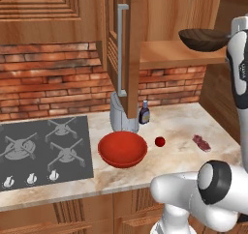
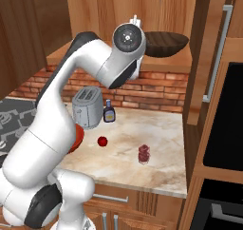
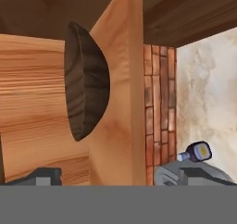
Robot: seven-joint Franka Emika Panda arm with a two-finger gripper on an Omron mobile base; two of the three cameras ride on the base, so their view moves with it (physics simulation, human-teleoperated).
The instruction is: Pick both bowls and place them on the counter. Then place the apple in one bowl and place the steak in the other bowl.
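The dark brown bowl (image 1: 203, 38) (image 2: 166, 43) rests on the wooden shelf inside the open upper cabinet. In the rolled hand view this bowl (image 3: 85, 82) stands on edge, ahead of my gripper (image 3: 120, 180), which is open with nothing between its fingers and some way short of the bowl. The red bowl (image 1: 122, 148) sits on the marble counter (image 1: 174, 126) beside the stovetop, and my arm half hides the red bowl (image 2: 78, 138) in the right base view. To its right lie the small dark red apple (image 1: 160, 141) (image 2: 102, 141) and the steak (image 1: 201, 142) (image 2: 144, 154).
A silver toaster (image 1: 121, 117) (image 2: 88, 106) and a small dark bottle (image 1: 144, 113) (image 2: 109, 114) stand by the brick wall. The open cabinet door with its long handle (image 1: 123, 49) hangs left of the shelf. The grey stovetop (image 1: 43, 151) lies to the left.
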